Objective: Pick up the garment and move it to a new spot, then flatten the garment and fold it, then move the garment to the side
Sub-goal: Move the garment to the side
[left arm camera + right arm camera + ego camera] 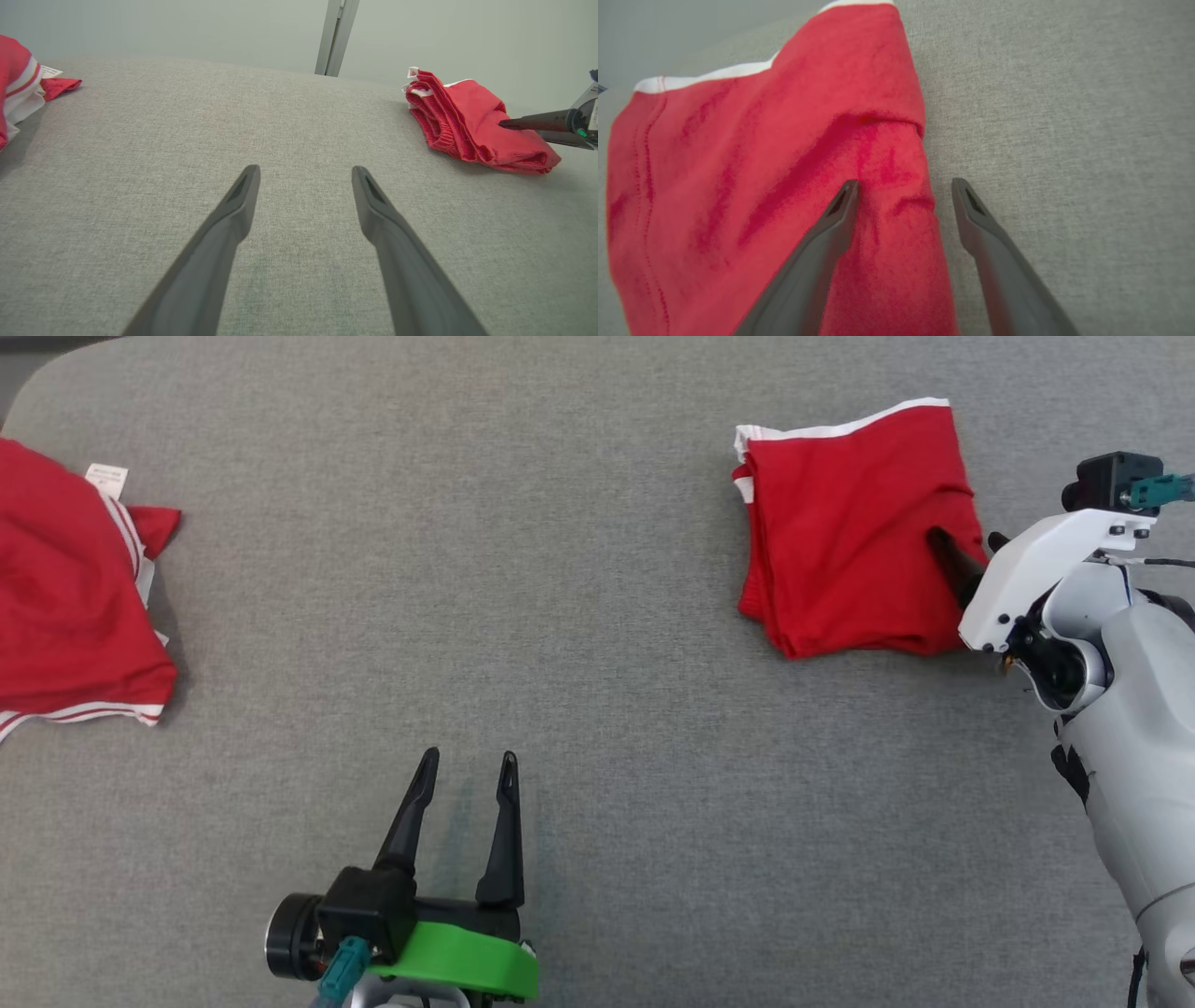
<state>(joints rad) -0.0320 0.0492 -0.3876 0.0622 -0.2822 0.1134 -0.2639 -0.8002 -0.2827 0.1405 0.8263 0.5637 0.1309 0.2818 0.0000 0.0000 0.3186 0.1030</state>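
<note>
A folded red garment (850, 532) with white trim along its far edge lies flat on the right side of the grey fabric-covered tabletop (560, 569), layers stacked and showing along its left side. The right claw (966, 537) reaches in from the garment's right edge with its two dark fingers apart. In the right wrist view one finger lies over the red cloth while the other sits just beside the edge, over bare tabletop. From the left wrist view, a fingertip appears to press on the top layer, where the cloth puckers slightly.

The left claw (469, 761) sits low in the head view, well apart from the garment; its fingers are spread, pointing away from the robot, with nothing between them but grey surface.

At the tabletop's left edge lies a second red garment (65, 607) – loosely heaped, striped in white at its hem, a small white label (106, 479) showing at its top.
</note>
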